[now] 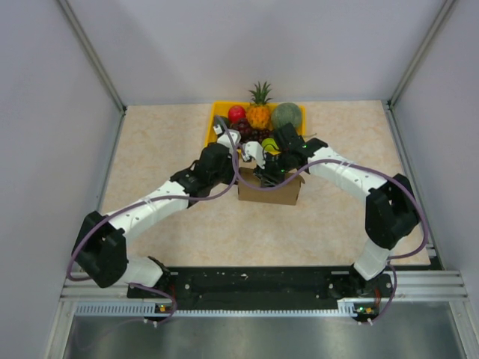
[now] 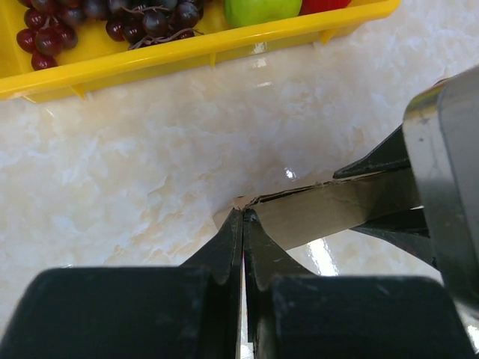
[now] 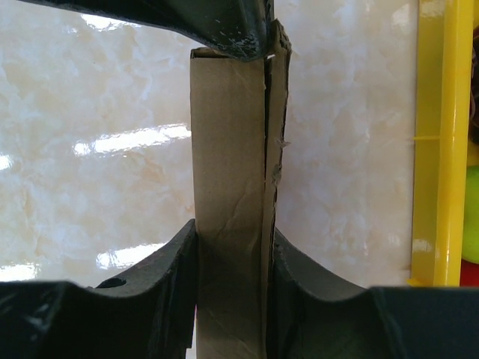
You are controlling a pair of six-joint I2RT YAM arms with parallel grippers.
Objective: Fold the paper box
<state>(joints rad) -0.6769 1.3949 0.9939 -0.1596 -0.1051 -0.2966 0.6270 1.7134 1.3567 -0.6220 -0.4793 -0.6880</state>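
Cardboard edge of the paper box (image 1: 278,191) was pinched at one end and partway along, one gripper at each.
The left gripper (image 2: 243,221) was fully closed, nipping the thin corner of the cardboard at its fingertips. From there the strip ran ahead and to its right, into the right gripper (image 3: 232,228), whose jaws stood partly apart and pressed flat on either side of the doubled wall. Beyond the left fingertips lay the yellow tray (image 2: 187,52), with bare table (image 2: 135,164) between.
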